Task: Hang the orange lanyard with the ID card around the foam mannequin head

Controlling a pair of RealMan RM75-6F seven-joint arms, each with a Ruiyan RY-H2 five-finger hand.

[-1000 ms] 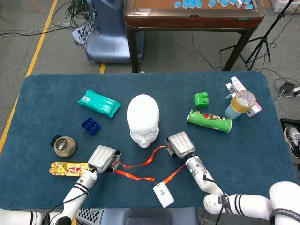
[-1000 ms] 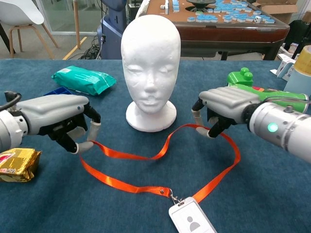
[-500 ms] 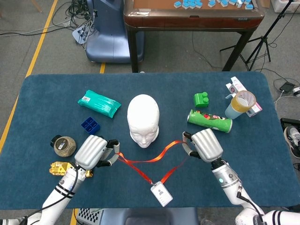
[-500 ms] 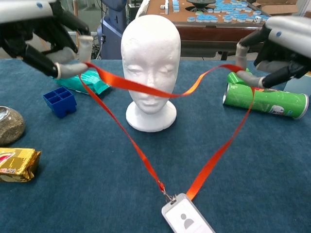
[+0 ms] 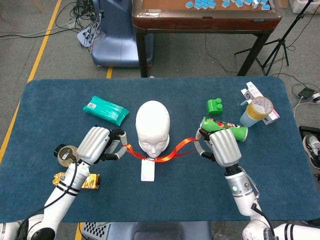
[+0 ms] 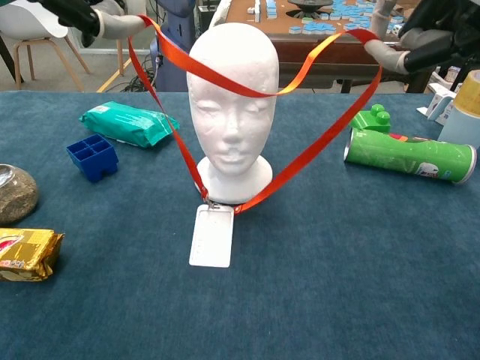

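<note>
The white foam mannequin head stands upright mid-table. The orange lanyard is lifted and stretched wide in front of its face, one strand sagging across the forehead. My left hand pinches the lanyard's left end, raised left of the head. My right hand pinches the right end, raised on the other side. The white ID card hangs from the clip with its lower edge on the cloth before the head's base.
Left of the head lie a teal packet, a blue tray, a round jar and a gold snack bar. Right of it are a green can, a green block and a tape-topped cup.
Both hands rose higher with the lanyard ends, lifting the loop from near the table to forehead level. The ID card slid in toward the head's base and turned blank side up.
</note>
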